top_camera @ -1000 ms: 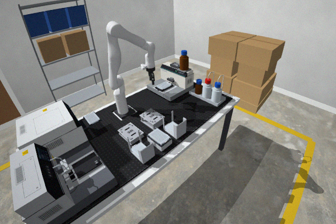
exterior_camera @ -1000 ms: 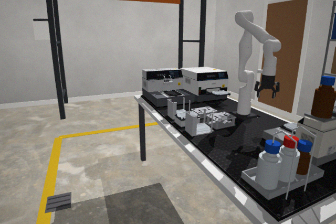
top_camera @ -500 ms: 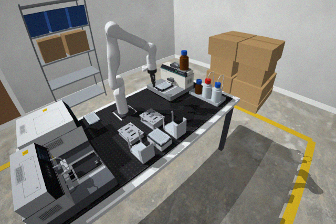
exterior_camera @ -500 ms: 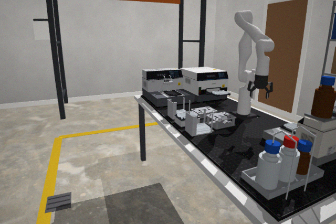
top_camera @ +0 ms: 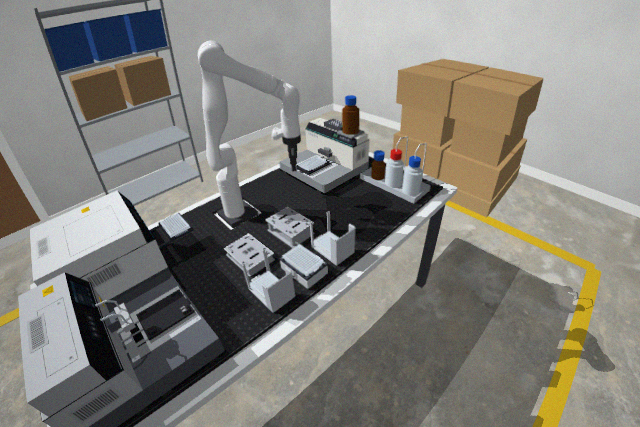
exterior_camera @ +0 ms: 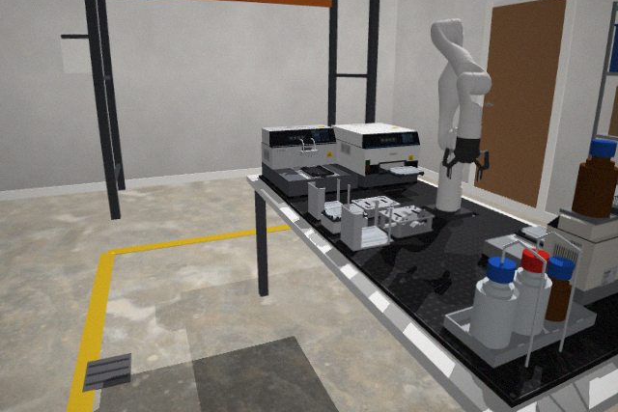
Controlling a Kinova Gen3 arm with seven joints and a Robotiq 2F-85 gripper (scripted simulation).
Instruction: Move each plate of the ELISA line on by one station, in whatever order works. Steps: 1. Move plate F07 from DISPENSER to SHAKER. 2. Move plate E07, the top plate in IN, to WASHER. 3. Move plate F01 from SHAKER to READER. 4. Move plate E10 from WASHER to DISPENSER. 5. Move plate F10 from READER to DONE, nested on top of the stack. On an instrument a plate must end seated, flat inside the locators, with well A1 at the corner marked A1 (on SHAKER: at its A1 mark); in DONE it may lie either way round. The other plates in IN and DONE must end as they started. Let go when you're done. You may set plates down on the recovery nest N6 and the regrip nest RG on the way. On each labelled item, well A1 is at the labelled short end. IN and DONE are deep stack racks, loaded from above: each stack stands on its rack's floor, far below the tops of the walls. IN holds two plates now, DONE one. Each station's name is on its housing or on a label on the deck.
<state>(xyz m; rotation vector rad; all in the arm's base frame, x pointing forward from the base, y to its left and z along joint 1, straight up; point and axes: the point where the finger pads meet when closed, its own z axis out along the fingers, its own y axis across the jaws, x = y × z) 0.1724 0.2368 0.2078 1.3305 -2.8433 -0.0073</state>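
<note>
My gripper is open and empty; it also shows in the exterior view. It hangs pointing down, above the deck beside the near-left edge of the dispenser's stage. A white plate lies on that stage in front of the dispenser housing; the plate also shows in the exterior view. A white plate sits on the shaker at the table's front. A white plate lies on the reader's tray. A dark plate lies in the washer's bay. Two stack racks flank the shaker.
Two empty grey nests stand between my arm's base and the shaker. A tray of bottles stands right of the dispenser, and a brown bottle stands on top of it. Cardboard boxes are stacked behind the table.
</note>
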